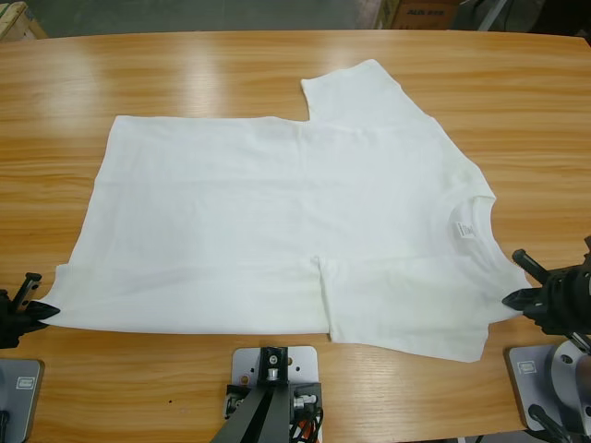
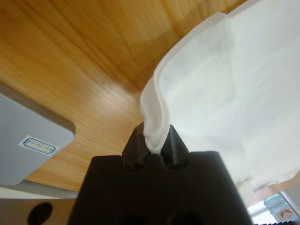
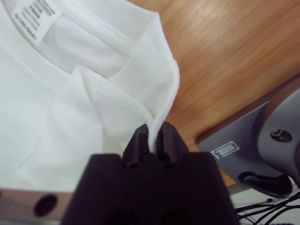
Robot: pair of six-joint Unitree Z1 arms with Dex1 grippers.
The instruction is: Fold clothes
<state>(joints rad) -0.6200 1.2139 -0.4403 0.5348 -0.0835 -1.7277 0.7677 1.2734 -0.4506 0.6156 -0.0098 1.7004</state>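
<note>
**Both grippers pinch the shirt's near edge**

The left gripper (image 2: pixel 155 140) has its two black jaws squeezed tight on a bit of white cloth. The cloth stands up out of the jaws in a little fold. In the high view this gripper (image 1: pixel 32 309) sits at the shirt's bottom hem corner, low at the left side.

The right gripper (image 3: pixel 154 136) is squeezed tight on cloth too. It has the edge close to the neck hole, and the neck label (image 3: pixel 35 16) shows not far off. From above, this gripper (image 1: pixel 526 297) is at the right side, by the shoulder.

The T-shirt (image 1: pixel 277 221) lies flat across the middle of the wooden table (image 1: pixel 185 74), neck to the right and hem to the left. One sleeve (image 1: pixel 355 88) sticks out on the far side. The near sleeve looks tucked in already.

I think each gripper holds one end of the near edge so that both can lift it together and lay it over the far half. Holding both ends should keep the cloth straight.
</note>
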